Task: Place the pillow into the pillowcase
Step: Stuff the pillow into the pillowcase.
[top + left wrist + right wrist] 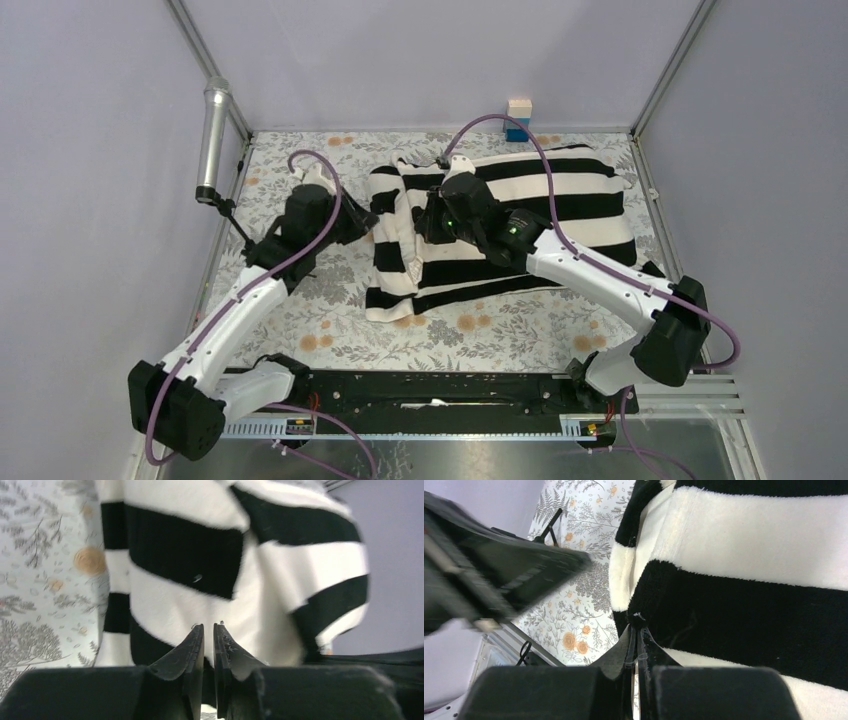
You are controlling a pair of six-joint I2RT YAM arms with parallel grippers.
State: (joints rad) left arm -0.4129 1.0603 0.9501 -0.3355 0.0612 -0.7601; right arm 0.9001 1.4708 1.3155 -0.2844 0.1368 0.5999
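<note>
at the near edge a black rail [430, 385] runs between the two arm bases, and past it lies the floral table cover [480, 335]. the left arm reaches up from the near left corner. its left claw [209, 628] is just beside the left end of the pillowcase [560, 200], with the fingers only a narrow slit apart and nothing between them. the right arm comes in from the near right and bends over the top of the pillowcase. the right claw [638, 625] has its fingers pressed together, tips against a black stripe near the bunched left end. i cannot tell whether any cloth is pinched there.

the pillowcase lies across the middle and far right of the table, puffed full, with its left end crumpled in folds. the pillow does not show plainly. a smooth cream strip [647, 540] at a fold may be it, but i cannot tell.

against the back wall stands a small stack of blocks [518, 120]. at the far left a silver cylinder [213, 140] sits on a thin stand.
</note>
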